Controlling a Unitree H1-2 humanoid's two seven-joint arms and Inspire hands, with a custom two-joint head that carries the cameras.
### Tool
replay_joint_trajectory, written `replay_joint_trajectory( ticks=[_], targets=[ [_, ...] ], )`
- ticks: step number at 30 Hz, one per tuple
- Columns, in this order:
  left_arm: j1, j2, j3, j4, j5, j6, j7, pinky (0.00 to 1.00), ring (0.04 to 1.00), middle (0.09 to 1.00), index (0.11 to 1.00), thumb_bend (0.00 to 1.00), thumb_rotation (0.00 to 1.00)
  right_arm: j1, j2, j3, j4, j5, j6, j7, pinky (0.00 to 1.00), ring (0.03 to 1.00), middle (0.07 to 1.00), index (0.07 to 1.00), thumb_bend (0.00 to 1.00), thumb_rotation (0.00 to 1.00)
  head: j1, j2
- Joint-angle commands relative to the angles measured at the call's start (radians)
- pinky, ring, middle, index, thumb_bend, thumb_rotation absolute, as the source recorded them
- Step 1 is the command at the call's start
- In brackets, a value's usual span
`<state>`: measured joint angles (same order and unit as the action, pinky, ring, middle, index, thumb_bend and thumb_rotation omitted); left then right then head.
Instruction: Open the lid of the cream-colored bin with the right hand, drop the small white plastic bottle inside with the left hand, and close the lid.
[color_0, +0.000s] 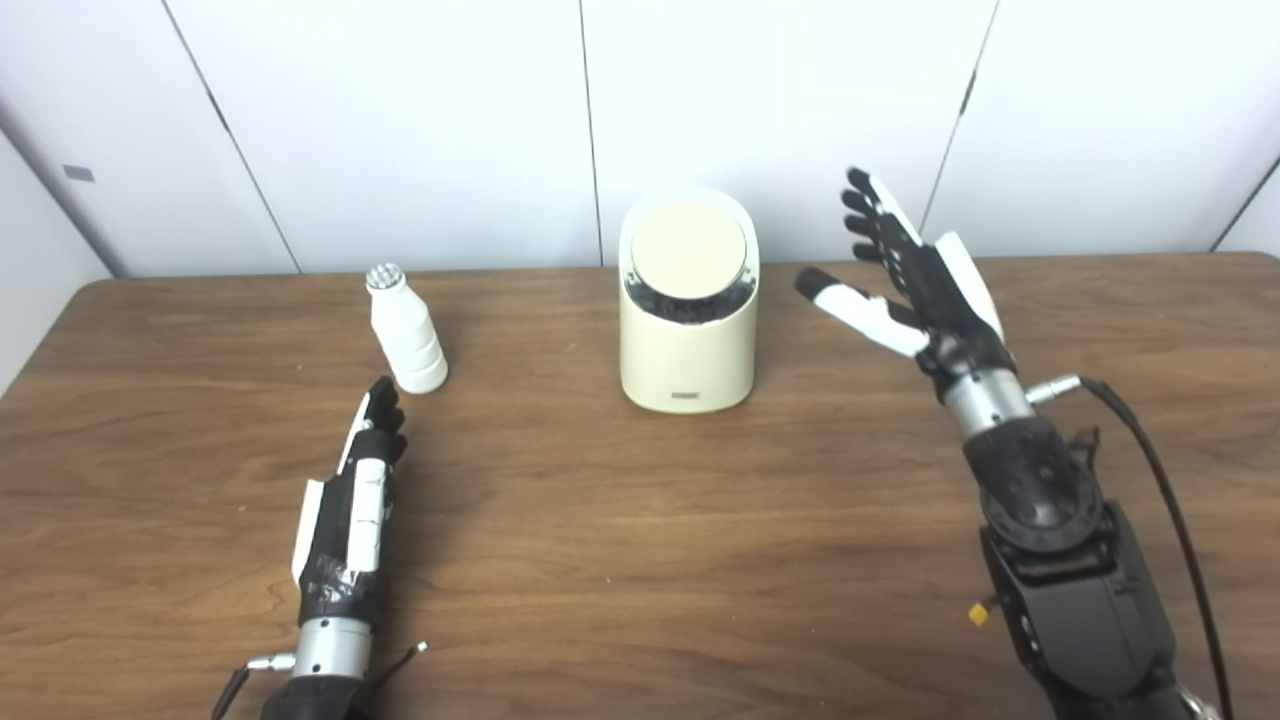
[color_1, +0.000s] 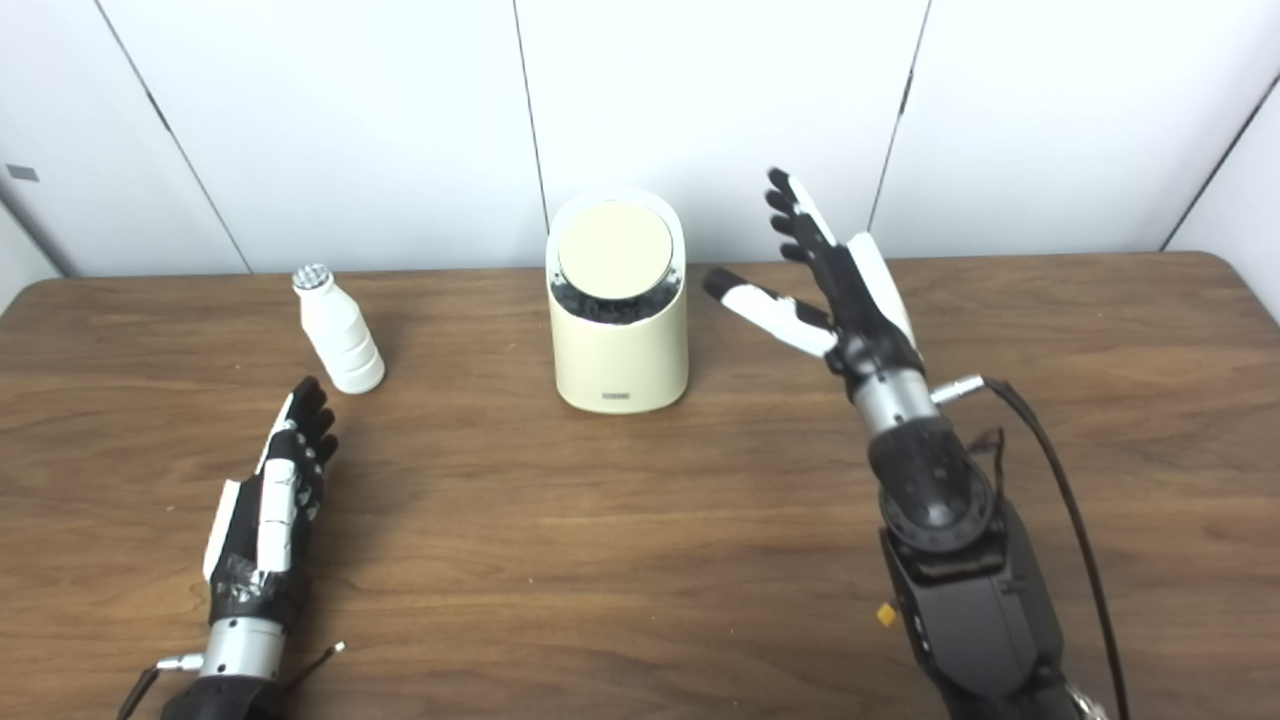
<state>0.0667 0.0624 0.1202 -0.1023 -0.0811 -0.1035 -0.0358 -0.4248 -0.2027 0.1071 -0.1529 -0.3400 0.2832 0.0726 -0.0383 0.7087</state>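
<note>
The left robot hand (color_0: 350, 500) lies nearest, low over the wooden surface (color_0: 640, 560), fingers stretched out straight and close together, holding nothing. Just beyond its fingertips, and slightly to their right, stands the small white bottle (color_0: 408, 332), upright with a ridged body and a silvery cap; hand and bottle are close but not touching. Farther to the right of that hand, past the bottle, sits the cream bin (color_0: 688, 305) near the back of the surface. Its round lid (color_0: 688, 252) is shut, tilted toward the camera, with a dark band showing under its lower edge. The right robot hand (color_0: 915, 285) is raised just beside the bin's right side, palm turned toward it, fingers spread wide and pointing forward, thumb reaching toward the bin's upper wall without touching it. It grips nothing. Behind everything runs a white panelled wall (color_0: 400, 120).
</note>
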Motion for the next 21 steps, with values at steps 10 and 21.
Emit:
replay_joint_trajectory(
  ticks=[10, 21],
  targets=[
    [0.019, -0.01, -0.011, -0.023, 0.016, -0.005, 0.015, 1.0, 1.0, 1.0, 1.0, 0.6, 0.97, -0.22, -0.001, 0.088, 0.122, -0.112, 0.021, 0.024, 0.86, 0.941, 0.956, 0.969, 0.92, 0.6, 0.002, 0.006],
    [0.017, -0.02, -0.021, -0.012, 0.03, -0.026, 0.012, 1.0, 1.0, 1.0, 1.0, 0.6, 0.96, -0.328, -0.002, 0.156, 0.254, -0.206, 0.012, 0.032, 0.92, 0.921, 0.93, 0.962, 0.88, 0.52, 0.006, 0.008]
  ],
)
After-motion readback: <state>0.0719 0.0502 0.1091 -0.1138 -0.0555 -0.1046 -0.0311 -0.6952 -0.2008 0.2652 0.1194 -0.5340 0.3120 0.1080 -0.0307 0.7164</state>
